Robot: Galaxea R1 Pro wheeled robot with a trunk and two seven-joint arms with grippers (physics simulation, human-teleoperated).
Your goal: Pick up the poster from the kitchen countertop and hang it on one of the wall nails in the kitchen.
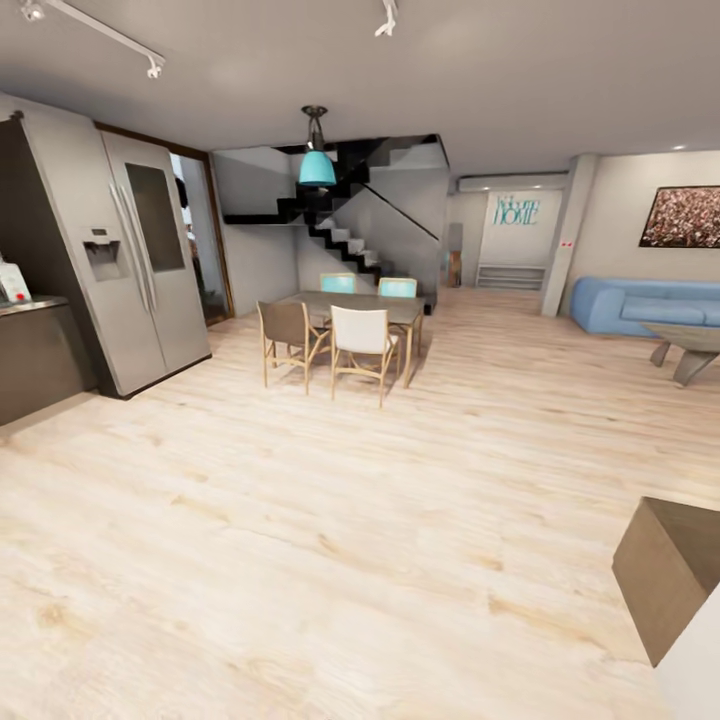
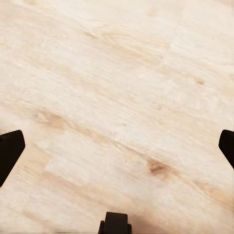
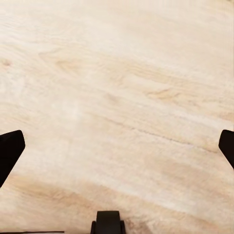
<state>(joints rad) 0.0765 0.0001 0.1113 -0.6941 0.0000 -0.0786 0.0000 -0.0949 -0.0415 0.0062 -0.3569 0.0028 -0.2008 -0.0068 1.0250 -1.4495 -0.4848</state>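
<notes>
Both black grippers, left (image 2: 117, 141) and right (image 3: 117, 141), are hanging wide and empty over pale wooden floor (image 1: 330, 540), while the grey kitchen countertop (image 1: 30, 305) is lying far forward-left, nearer the left arm.

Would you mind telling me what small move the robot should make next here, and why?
Probably turn the base left toward the dark counter beside the fridge. The head view faces the dining table and sofa, with a poster seen above the sofa, and both wrist views show open fingers over bare wooden floor.
</notes>
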